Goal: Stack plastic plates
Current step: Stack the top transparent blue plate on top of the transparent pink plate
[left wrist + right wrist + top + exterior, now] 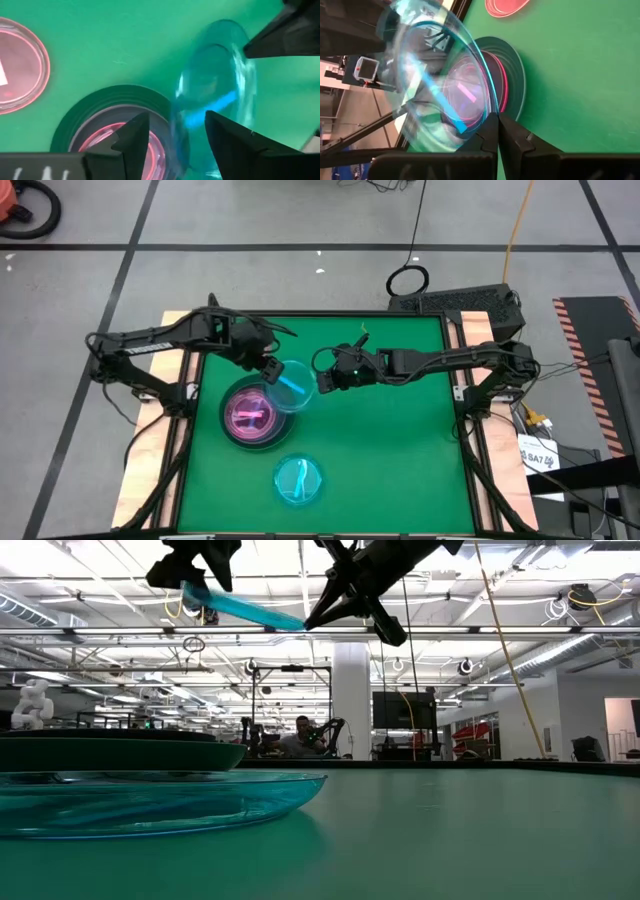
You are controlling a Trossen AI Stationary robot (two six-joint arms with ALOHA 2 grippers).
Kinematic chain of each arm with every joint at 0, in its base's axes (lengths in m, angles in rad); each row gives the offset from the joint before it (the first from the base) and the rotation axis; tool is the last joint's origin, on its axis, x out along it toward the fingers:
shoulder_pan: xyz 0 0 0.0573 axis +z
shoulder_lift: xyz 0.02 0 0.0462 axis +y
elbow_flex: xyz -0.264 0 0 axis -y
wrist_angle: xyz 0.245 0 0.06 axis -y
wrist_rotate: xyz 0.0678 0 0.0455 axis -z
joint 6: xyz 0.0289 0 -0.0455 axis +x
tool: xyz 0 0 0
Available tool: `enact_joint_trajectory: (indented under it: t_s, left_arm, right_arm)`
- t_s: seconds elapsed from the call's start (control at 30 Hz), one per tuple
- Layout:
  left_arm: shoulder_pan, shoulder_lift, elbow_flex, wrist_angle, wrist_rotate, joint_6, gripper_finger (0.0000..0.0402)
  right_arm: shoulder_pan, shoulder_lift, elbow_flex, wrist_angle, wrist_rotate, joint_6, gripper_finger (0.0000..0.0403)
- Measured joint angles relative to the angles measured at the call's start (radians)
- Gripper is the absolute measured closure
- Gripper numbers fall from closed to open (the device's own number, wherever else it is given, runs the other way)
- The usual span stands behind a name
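A small translucent cyan plate [291, 386] hangs in the air, tilted, above the right edge of a stack [250, 416] made of a dark grey plate with pink plates in it. My right gripper [497, 120] is shut on the cyan plate's rim. My left gripper [176, 117] is open, with one finger on each side of the opposite rim; I cannot tell whether it touches. Another cyan plate [298, 480] lies flat near the table's near edge. A small translucent pink plate [20, 65] lies on the table beyond the stack. My right gripper pinches the cyan plate's rim [487, 112] between its two fingers, on the side toward the table's right. The fingers come from the table's right, slanting downward. The plate [245, 608] is lifted clear of the table and the stack, and it is tilted.
The green mat [400, 450] has free room on its right half. The table's wooden borders [150, 470] run along the left and right sides. In the low view the near cyan plate [150, 802] stands in front of the dark stack [110, 752].
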Motion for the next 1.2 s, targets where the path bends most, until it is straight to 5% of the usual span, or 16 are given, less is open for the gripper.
enact_joint_trajectory:
  t_s: [0.5,0.93,1.2]
  left_arm:
    - [0.001,0.025,0.000,-0.004,-0.008,0.045,0.0387]
    - [-0.002,0.013,0.000,-0.115,-0.009,0.172,0.0394]
    - [0.010,0.011,0.000,-0.255,0.057,0.483,0.0395]
  right_arm:
    - [0.000,0.000,0.000,0.002,0.001,0.007,0.0385]
    - [0.000,0.000,0.000,-0.137,-0.043,0.057,0.0189]
    - [0.007,0.000,0.000,-0.184,-0.137,-0.004,0.0127]
